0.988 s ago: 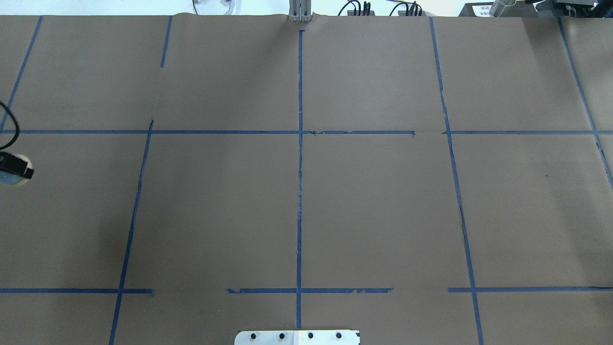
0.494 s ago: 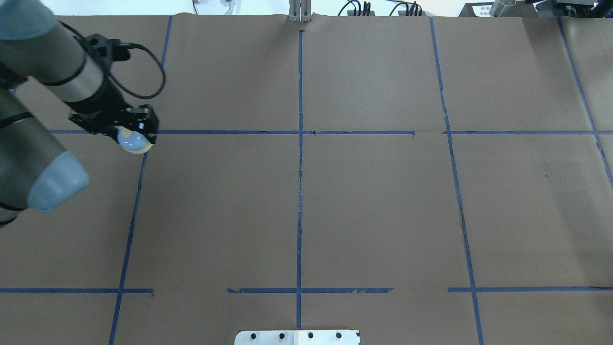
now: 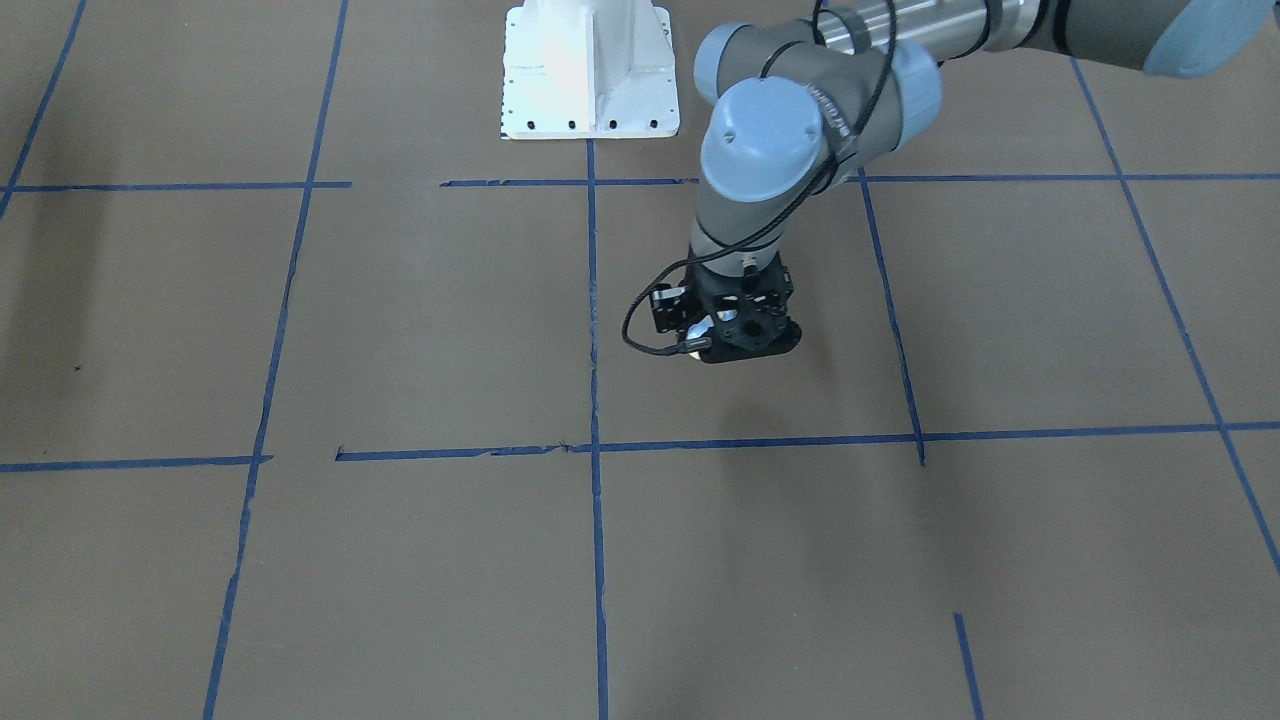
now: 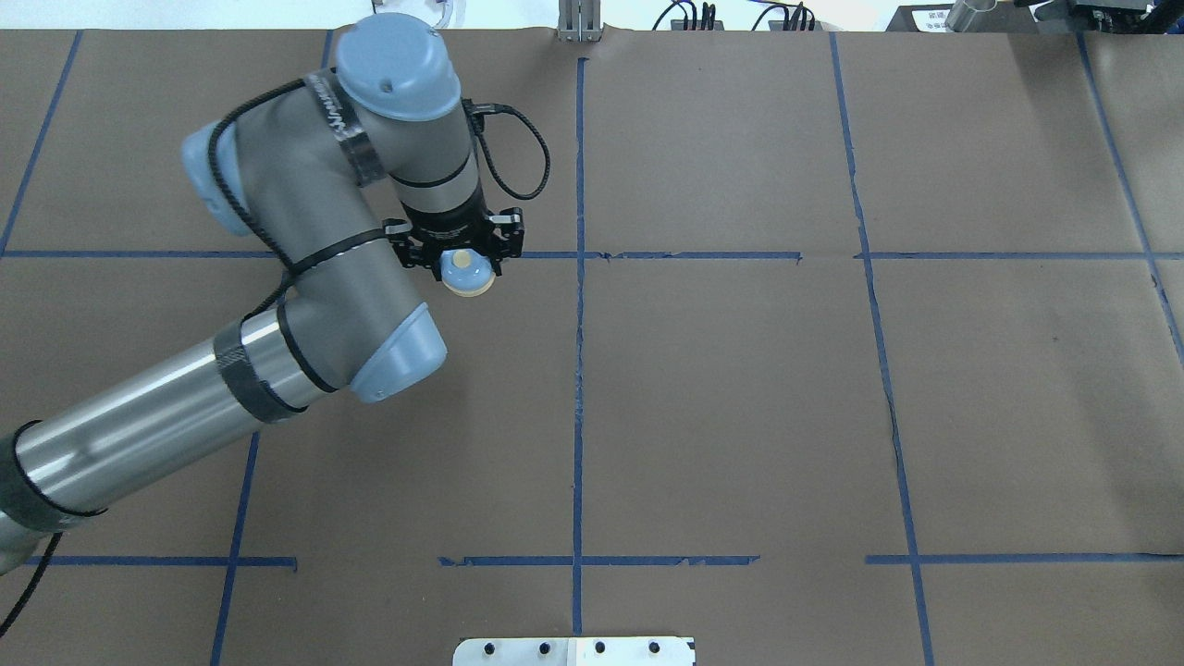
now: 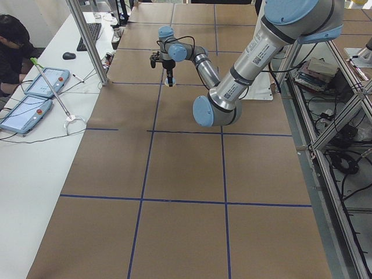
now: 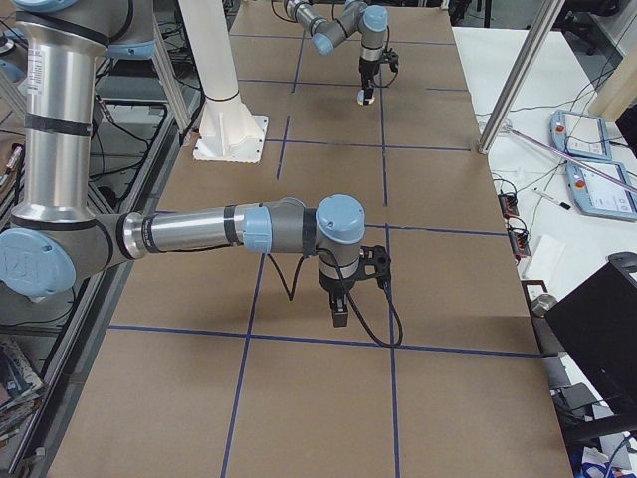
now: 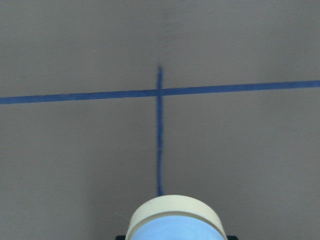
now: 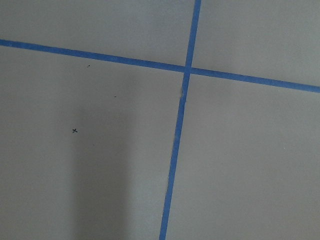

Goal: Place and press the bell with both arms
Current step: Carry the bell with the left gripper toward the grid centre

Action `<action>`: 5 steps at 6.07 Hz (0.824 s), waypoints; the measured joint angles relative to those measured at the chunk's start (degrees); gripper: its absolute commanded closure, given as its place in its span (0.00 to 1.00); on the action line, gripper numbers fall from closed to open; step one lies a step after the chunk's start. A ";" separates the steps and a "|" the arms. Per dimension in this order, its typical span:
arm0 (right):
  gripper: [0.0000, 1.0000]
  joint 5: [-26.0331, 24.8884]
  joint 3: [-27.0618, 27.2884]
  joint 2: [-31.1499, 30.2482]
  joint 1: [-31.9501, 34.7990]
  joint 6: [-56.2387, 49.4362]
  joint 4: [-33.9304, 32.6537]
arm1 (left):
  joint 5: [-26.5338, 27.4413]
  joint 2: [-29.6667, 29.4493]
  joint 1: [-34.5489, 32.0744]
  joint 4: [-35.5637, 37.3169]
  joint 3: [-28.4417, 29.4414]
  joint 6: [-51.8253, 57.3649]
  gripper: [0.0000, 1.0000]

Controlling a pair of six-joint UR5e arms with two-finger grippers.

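My left gripper (image 4: 465, 262) is shut on the bell (image 4: 467, 275), a light-blue dome with a cream base. It holds the bell above the paper-covered table (image 4: 740, 388), just left of the centre tape line, at the far horizontal tape line. The left wrist view shows the bell (image 7: 174, 222) at the bottom edge, below a tape crossing. In the front-facing view the left gripper (image 3: 735, 342) hides most of the bell. My right gripper (image 6: 340, 311) shows only in the exterior right view, pointing down over the table; I cannot tell whether it is open or shut.
The white bolted pedestal (image 3: 590, 70) stands at the robot's side of the table. Blue tape lines (image 4: 579, 370) divide the brown paper into squares. A side bench with tablets (image 5: 35, 93), an operator (image 5: 11, 46) and metal posts (image 5: 87, 40) borders the far edge.
My left arm has swept in from the view's left edge toward the centre, carrying the bell to the right along the far horizontal tape line. The right arm does not show in the earlier frames.
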 measured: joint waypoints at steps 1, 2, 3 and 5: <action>0.00 0.02 0.02 0.09 0.00 0.20 0.00 | 1.52 -3.63 1.28 -3.51 6.17 -1.37 1.00; 0.00 0.07 0.06 0.12 0.00 0.31 0.00 | 2.26 -5.33 2.46 -4.75 9.20 -1.77 1.00; 0.00 0.06 0.06 0.13 -0.01 0.34 0.02 | 2.98 -6.53 3.91 -5.12 11.00 -1.86 1.00; 0.00 0.01 0.01 0.12 -0.01 0.36 0.02 | 3.76 -9.50 5.35 -5.34 14.78 -1.89 1.00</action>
